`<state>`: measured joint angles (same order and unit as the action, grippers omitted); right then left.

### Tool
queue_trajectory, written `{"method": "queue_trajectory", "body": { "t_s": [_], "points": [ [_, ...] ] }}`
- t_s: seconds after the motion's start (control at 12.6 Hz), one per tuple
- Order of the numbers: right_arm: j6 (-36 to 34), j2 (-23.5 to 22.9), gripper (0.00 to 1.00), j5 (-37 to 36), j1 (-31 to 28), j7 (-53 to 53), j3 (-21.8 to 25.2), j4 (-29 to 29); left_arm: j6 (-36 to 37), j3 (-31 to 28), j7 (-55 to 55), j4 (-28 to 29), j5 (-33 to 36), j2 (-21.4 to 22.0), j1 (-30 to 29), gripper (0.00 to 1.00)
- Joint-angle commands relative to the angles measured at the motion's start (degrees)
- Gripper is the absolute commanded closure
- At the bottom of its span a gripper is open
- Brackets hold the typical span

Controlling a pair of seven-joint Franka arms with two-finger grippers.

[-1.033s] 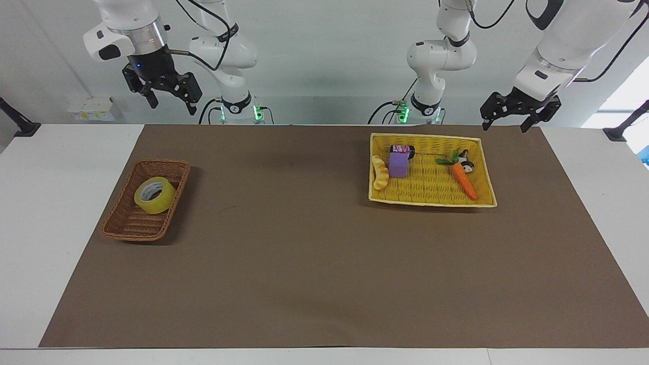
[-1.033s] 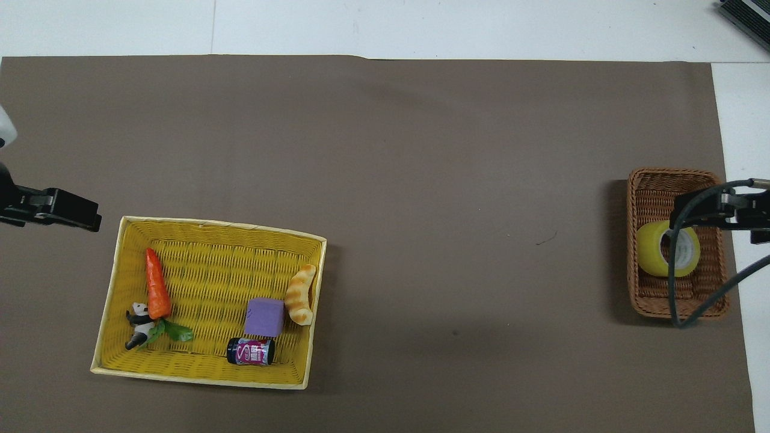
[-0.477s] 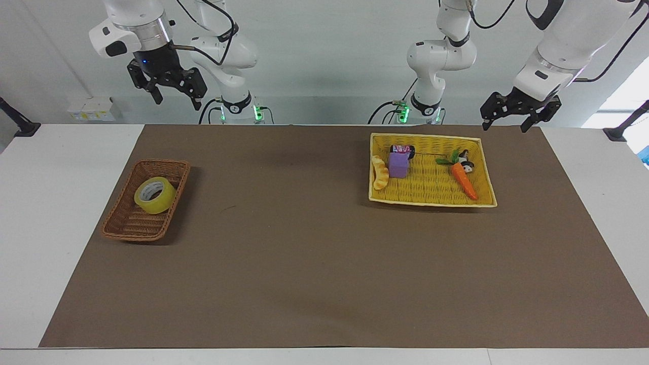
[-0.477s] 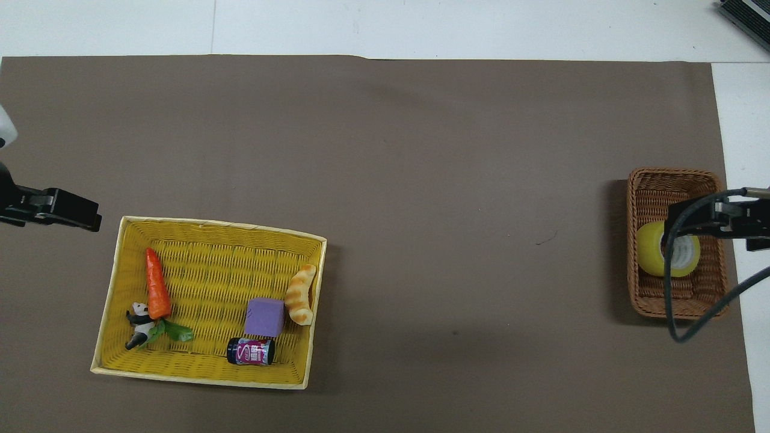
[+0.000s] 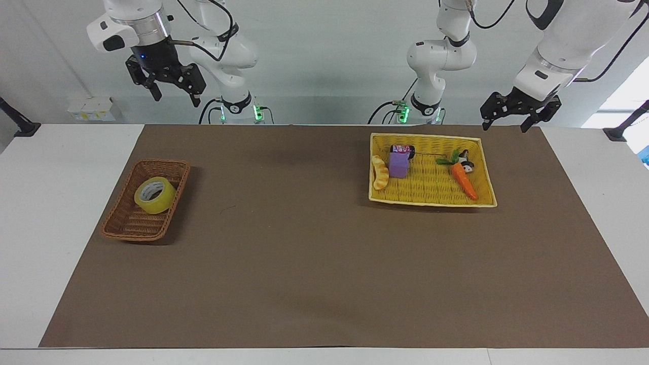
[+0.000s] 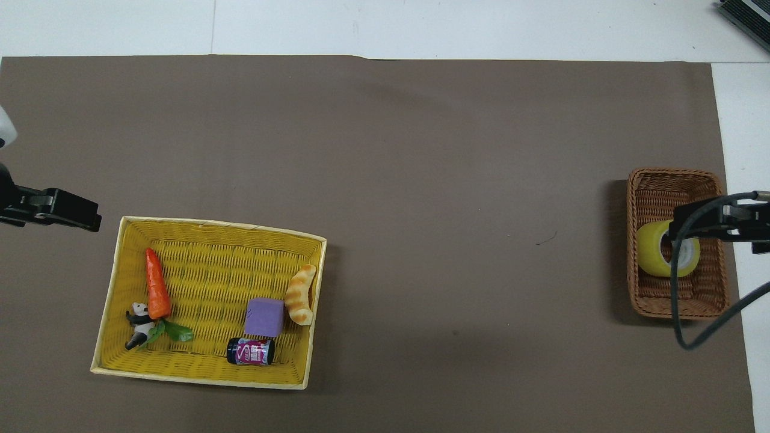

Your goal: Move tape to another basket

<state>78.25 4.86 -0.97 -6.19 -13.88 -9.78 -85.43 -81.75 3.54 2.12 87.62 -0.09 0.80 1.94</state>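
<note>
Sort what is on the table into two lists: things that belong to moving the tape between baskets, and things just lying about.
Belongs to the job:
- tape, lying in the brown basket
- yellow basket
- right hand, raised, open
- left hand, waiting, open

Just lying about, all in the yellow basket:
- carrot
- purple block
- bread
- small can
- panda figure

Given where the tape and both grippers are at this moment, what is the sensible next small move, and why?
Probably the right gripper should come straight down toward the tape. The tape lies in the brown basket at the right arm's end of the table, and that gripper hangs high above, open. The left gripper waits beside the yellow basket.
</note>
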Motion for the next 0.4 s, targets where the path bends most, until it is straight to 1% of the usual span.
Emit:
{"method": "queue_trajectory", "body": {
  "t_s": [0.0,0.32],
  "points": [
    [-0.12,0.5,0.0,1.85,-0.57,0.7,-0.16,0.09,-0.17,0.59,0.6,-0.7,0.7,-0.09,-0.8,0.0],
    [-0.29,0.67,0.0,1.32,-1.19,0.7,0.02,0.0,-0.17,0.59,0.6,-0.7,0.7,-0.01,-0.8,0.0]
  ]
}}
